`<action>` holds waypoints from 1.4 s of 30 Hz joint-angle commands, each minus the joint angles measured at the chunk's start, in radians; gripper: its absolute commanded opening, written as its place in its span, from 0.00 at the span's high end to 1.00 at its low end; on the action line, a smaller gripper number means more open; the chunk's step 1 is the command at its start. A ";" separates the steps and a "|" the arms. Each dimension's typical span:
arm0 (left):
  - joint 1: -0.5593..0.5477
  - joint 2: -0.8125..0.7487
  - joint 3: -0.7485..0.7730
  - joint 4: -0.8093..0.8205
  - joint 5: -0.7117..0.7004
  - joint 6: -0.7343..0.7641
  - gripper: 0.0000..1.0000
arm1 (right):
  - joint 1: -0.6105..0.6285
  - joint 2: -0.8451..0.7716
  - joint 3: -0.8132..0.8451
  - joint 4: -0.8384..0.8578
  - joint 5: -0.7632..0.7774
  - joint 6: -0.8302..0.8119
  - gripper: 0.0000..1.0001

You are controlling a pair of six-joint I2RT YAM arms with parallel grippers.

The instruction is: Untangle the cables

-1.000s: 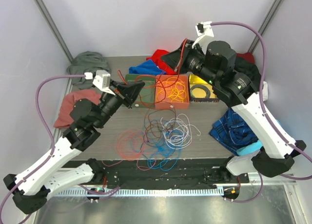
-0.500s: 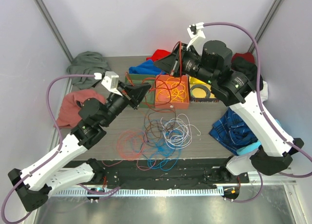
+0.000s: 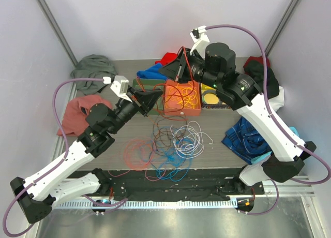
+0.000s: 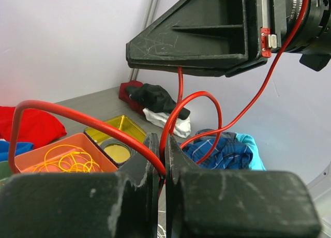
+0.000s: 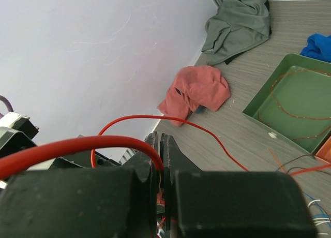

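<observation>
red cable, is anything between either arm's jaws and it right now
Nothing visible does. The left gripper and the right gripper each have their jaws shut directly on the red cable, which loops slack between them.

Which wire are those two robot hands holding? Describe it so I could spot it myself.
Look above the table, near the orange tray at the back. There the left hand and right hand each pinch the same red cable. Unlike the tangled wires lying on the table, it hangs in the air, looping between the hands.
</observation>
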 commanded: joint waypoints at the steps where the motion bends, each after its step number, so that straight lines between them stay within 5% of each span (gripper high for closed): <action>1: -0.002 -0.021 -0.006 0.064 0.013 -0.002 1.00 | 0.005 0.004 0.046 0.008 0.026 -0.037 0.99; 32: -0.002 0.005 -0.026 0.099 -0.011 -0.011 0.90 | 0.065 0.034 0.081 0.025 -0.092 0.029 0.99; 36: -0.002 0.003 -0.027 0.099 -0.010 -0.010 1.00 | 0.071 0.038 0.086 0.021 -0.089 0.027 0.99; 42: -0.002 -0.005 -0.023 0.073 -0.022 -0.002 1.00 | 0.073 0.029 0.065 0.018 -0.071 0.009 0.99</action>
